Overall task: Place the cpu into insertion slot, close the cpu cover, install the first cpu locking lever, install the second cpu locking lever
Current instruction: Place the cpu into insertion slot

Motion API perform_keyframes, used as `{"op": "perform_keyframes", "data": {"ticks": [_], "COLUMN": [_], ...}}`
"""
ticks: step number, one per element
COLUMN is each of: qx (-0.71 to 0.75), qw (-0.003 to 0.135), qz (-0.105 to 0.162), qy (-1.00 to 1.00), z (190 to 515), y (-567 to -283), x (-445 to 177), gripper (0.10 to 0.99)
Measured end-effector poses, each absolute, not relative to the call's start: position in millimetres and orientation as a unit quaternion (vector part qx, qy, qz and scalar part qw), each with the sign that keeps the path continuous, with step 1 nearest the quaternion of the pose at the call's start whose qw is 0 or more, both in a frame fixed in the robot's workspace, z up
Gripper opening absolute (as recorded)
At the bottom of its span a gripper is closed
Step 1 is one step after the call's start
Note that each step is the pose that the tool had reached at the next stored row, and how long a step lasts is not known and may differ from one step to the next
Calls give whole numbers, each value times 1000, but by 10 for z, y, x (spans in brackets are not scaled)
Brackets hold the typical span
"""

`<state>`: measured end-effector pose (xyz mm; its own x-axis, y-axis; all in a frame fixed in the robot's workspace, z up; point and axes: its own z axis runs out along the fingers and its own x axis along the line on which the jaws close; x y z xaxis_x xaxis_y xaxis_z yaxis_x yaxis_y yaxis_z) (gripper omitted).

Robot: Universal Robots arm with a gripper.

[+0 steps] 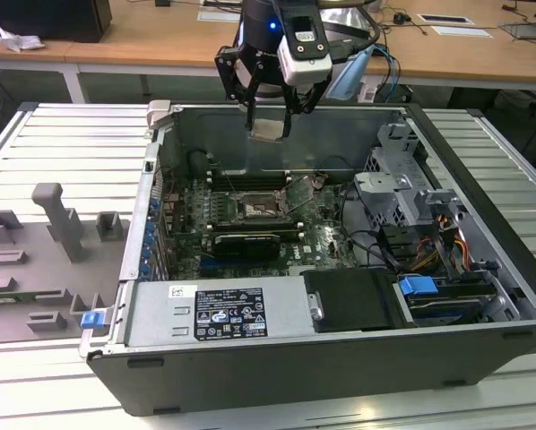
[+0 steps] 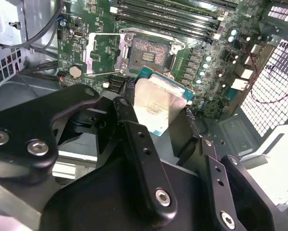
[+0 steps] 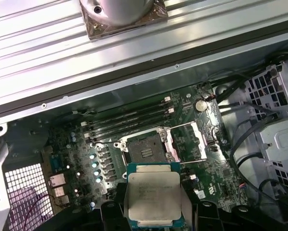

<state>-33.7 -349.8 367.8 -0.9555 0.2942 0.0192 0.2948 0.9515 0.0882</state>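
Observation:
My gripper (image 1: 270, 115) hangs above the open computer case, shut on the cpu (image 1: 270, 131), a small flat square chip with a silver-beige top. In both wrist views the cpu (image 2: 156, 107) (image 3: 153, 195) sits between the black fingers (image 2: 134, 139), well above the green motherboard (image 1: 326, 235). The insertion slot (image 1: 259, 209) (image 2: 149, 55) (image 3: 144, 147) lies bare and open below. The cpu cover (image 2: 103, 55) (image 3: 189, 142), a thin silver frame, is flipped back beside the slot.
Long memory slots (image 3: 129, 120) run along the slot's far side. A black card (image 1: 246, 244) lies in front of it. A power supply (image 1: 223, 313), a drive cage (image 1: 402, 193) and cables (image 1: 447, 242) crowd the case. Grey fixtures (image 1: 44, 260) stand at the exterior view's left.

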Motion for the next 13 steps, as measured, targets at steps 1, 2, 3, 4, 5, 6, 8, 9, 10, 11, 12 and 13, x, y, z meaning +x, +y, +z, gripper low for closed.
{"op": "perform_keyframes", "data": {"ticks": [1,2,3,4,5,6,8,9,10,11,12,13], "qx": [-153,-159,-161,-164,-169,-176,-192,-207,-224,-236,-244,-250], "qw": [3,2,2,2,2,2,1,0,-1,-1,-1,-2], "qz": [-45,-45,-45,-45,-45,-45,-45,-45,-45,-45,-45,-45], "qy": [-987,-986,-986,-985,-985,-983,-980,-977,-973,-971,-969,-967], "z": [3675,3673,3672,3670,3668,3667,3663,3659,3655,3651,3648,3645], "y": [-3498,-3498,-3498,-3498,-3498,-3498,-3498,-3498,-3498,-3498,-3498,-3498], "x": [-337,-337,-337,-337,-337,-337,-337,-337,-337,-337,-337,-337], "gripper": [525,525,525,525,525,525,525,525,525,525,525,525]}}
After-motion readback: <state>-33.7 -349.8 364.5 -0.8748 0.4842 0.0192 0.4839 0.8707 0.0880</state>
